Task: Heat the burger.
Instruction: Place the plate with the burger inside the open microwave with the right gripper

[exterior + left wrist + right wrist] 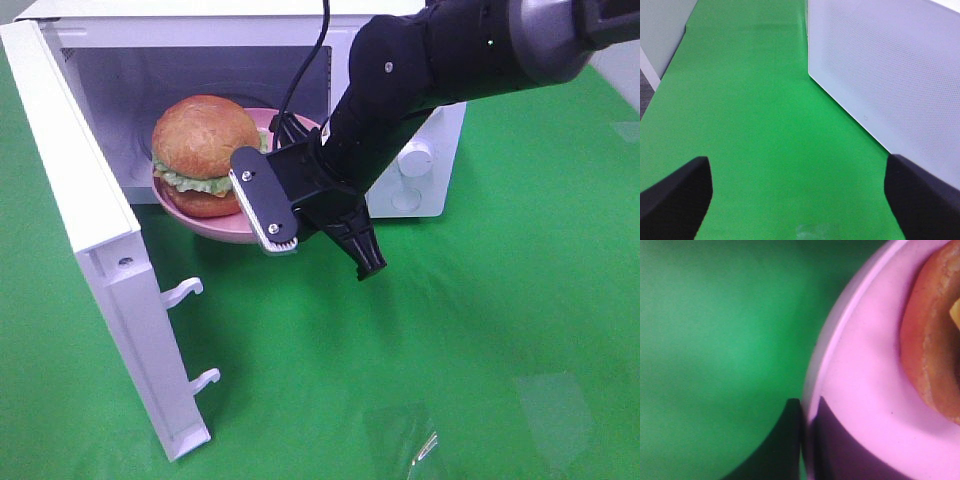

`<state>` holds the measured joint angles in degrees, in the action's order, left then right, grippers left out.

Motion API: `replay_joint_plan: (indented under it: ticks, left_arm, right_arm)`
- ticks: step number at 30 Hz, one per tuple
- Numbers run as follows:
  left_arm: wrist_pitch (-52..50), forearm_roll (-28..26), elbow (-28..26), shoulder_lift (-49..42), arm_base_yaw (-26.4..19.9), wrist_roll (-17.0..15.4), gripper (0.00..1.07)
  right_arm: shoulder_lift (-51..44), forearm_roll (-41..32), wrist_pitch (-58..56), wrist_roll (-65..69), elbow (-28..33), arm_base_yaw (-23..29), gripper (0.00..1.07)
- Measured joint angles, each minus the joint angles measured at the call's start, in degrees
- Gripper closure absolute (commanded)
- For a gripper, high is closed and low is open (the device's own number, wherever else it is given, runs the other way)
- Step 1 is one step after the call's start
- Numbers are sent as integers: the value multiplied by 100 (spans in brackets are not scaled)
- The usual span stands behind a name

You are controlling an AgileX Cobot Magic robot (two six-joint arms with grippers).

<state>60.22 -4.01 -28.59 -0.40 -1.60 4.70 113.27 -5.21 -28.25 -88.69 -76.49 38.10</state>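
The burger (205, 150), a golden-brown bun with a green lettuce frill, sits on a pink plate (222, 230) at the mouth of the open white microwave (425, 150). The plate's front part sticks out of the cavity. My right gripper (290, 238) is shut on the plate's near rim. In the right wrist view its fingers (790, 440) pinch the plate rim (865, 390), with the burger (935, 340) beside them. My left gripper (800, 200) is open and empty over the green cloth, and it does not show in the exterior view.
The microwave door (90, 230) stands swung open to the left, with two white latch hooks (185, 290) on its inner edge. The left wrist view shows the door's outer panel (890, 75). Green cloth (450, 350) covers the table.
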Motion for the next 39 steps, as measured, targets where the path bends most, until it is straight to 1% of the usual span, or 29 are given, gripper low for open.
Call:
replay_joint_plan:
  ticks: [8, 9, 10, 12, 19, 20, 21, 22, 23, 24, 25, 26, 27, 28, 31, 33, 34, 35, 38, 39]
  left_arm:
    - [0, 0, 0, 0, 0, 0, 21]
    - [0, 0, 0, 0, 0, 0, 21]
    - [0, 0, 0, 0, 0, 0, 21]
    - [0, 0, 0, 0, 0, 0, 21]
    - [0, 0, 0, 0, 0, 0, 21]
    - [0, 0, 0, 0, 0, 0, 21]
    - [0, 0, 0, 0, 0, 0, 21]
    - [0, 0, 0, 0, 0, 0, 21]
    - [0, 0, 0, 0, 0, 0, 21]
    - [0, 0, 0, 0, 0, 0, 21]
    - [0, 0, 0, 0, 0, 0, 21]
    - [0, 0, 0, 0, 0, 0, 21]
    - [0, 0, 0, 0, 0, 0, 21]
    - [0, 0, 0, 0, 0, 0, 21]
    - [0, 0, 0, 0, 0, 0, 21]
    - [0, 0, 0, 0, 0, 0, 21]
    - [0, 0, 0, 0, 0, 0, 21]
    - [0, 0, 0, 0, 0, 0, 21]
    - [0, 0, 0, 0, 0, 0, 21]
    - [0, 0, 0, 0, 0, 0, 21]
  right_arm:
    - [281, 361, -166, 630, -458, 57, 107]
    - [384, 413, -189, 802, -653, 63, 107]
    - [384, 413, -189, 802, -653, 63, 107]
    - [613, 453, -350, 1077, -1054, 63, 107]
    - [888, 521, -487, 1301, -1473, 63, 107]
    - [1037, 556, -550, 1432, -1662, 63, 107]
    - [1037, 556, -550, 1432, -1662, 63, 107]
    - [1152, 613, -665, 1524, -1851, 57, 107]
    - [1152, 613, -665, 1524, -1851, 57, 107]
    - [1278, 722, -779, 1644, -2040, 57, 107]
    - [1278, 722, -779, 1644, -2040, 57, 107]
    - [1381, 825, -859, 1799, -2200, 57, 106]
    - [1381, 825, -859, 1799, -2200, 57, 106]
    - [1518, 945, -917, 2000, -2389, 57, 106]
    - [1593, 1008, -945, 2160, -2550, 57, 106]
    - [1782, 1094, -1049, 2441, -2865, 57, 106]
    - [1782, 1094, -1049, 2441, -2865, 57, 106]
    - [1879, 1129, -1129, 2510, -3048, 57, 106]
    - [1960, 1146, -1175, 2555, -3168, 57, 106]
    - [2051, 1163, -1249, 2567, -3335, 57, 106]
